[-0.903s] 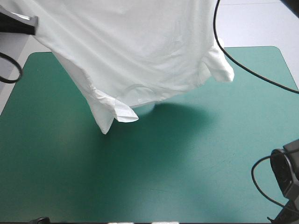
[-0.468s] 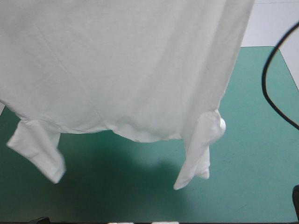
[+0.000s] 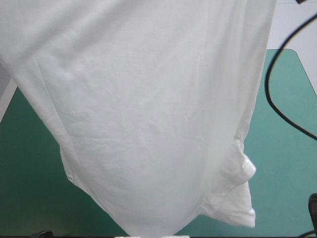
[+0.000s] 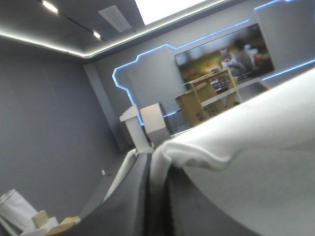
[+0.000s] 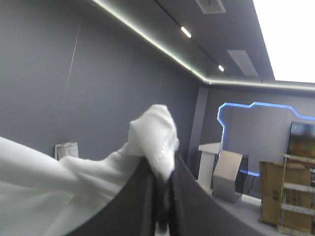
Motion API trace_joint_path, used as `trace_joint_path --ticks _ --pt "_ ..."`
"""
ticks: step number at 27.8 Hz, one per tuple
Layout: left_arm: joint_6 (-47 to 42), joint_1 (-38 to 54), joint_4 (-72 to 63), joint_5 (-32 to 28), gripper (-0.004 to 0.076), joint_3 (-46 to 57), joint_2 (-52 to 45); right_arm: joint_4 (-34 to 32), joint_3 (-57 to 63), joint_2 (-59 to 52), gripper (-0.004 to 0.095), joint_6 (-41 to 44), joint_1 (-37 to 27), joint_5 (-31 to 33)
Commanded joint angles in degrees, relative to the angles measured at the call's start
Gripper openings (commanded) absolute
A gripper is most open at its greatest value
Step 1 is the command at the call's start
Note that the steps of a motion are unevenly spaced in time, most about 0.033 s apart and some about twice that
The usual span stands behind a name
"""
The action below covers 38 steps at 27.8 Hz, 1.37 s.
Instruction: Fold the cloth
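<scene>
The table (image 3: 290, 163) carries a teal-green cover (image 3: 29, 183), which shows as a bare patch on the left and a wider bare patch on the right, reaching down to the near edge. Its far right corner is rounded. The middle is hidden behind the hanging T-shirt (image 3: 148, 114), so whatever lies there cannot be told.

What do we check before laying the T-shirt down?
1. Left gripper shut on the T-shirt: ok, cloth is pinched between its fingers.
2. Right gripper shut on the T-shirt: ok, a tuft of cloth sticks out past the tips.
3. T-shirt hangs as a broad sheet, not bunched: ok.
4. Sleeve lies flat: not ok, it hangs doubled over.
5. Lowest edge is above the teal-green cover: cannot tell, it runs out of the high view.
</scene>
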Motion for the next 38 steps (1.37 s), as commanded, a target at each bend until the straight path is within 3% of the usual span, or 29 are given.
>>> trace_joint_path --ticks 1,5,10,13,15,17,21,24,29,32,33,34,35,36,38 --pt "-2.16 -0.18 4.97 -3.52 0.0022 -0.63 3.23 0.19 1.44 2.24 -0.0017 -0.23 -0.38 -5.39" --pt "-5.07 2.6 4.39 -7.57 0.0029 -0.63 8.04 0.61 2.3 7.08 -0.0017 -0.23 -0.38 -8.21" --pt "-7.68 20.81 -13.09 -18.48 0.003 -0.63 16.04 2.05 2.51 14.46 -0.0017 -2.04 -0.38 -18.89" --pt "-7.37 33.07 -30.56 -28.22 0.0029 -0.63 21.21 3.72 2.51 18.28 -0.0017 -3.37 -0.38 -31.82" --pt "-7.37 37.49 -36.74 -34.48 0.0029 -1.69 23.71 5.66 2.51 20.53 -0.0017 -4.52 -0.38 -41.95" --pt "-7.25 39.32 -38.34 -37.05 0.0024 -4.6 24.87 6.24 2.51 22.01 -0.0017 -6.59 -0.38 -50.72" --pt "-1.62 40.79 -39.67 -37.85 0.0024 -9.32 24.99 6.27 1.99 22.26 -0.0017 -9.38 -0.38 -51.46" --pt "0.94 42.23 -44.39 -37.0 0.0024 -9.55 24.98 6.66 0.12 22.05 -0.0017 -10.72 -0.38 -44.94" --pt "5.47 43.46 -50.29 -28.7 0.0024 -5.87 25.49 3.0 -1.06 22.05 -0.0017 -9.34 -1.76 -22.12" --pt "5.47 43.46 -50.29 -23.8 0.0024 -1.48 25.49 -3.05 0.6 22.29 -0.0017 1.47 -3.49 -8.31" --pt "5.47 43.46 -50.29 -18.0 0.0024 2.19 25.49 -8.92 2.85 22.38 -0.0017 9.35 -4.44 1.05" --pt "5.47 43.46 -50.29 -15.53 0.0024 3.81 25.49 -11.15 4.48 22.63 -0.0017 12.42 -4.67 6.38" --pt "5.47 43.46 -50.13 -9.36 0.0024 8.25 25.61 -12.95 8.1 23.17 -0.0017 13.94 -5.54 16.11" --pt "5.47 43.46 -49.99 -6.99 0.0024 10.44 25.61 -13.71 10.25 23.44 -0.0017 13.8 -5.65 19.27" --pt "5.7 43.46 -49.53 0.42 0.0024 16.75 24.93 -12.76 20.24 21.56 -0.0017 13.94 -5.51 19.16"
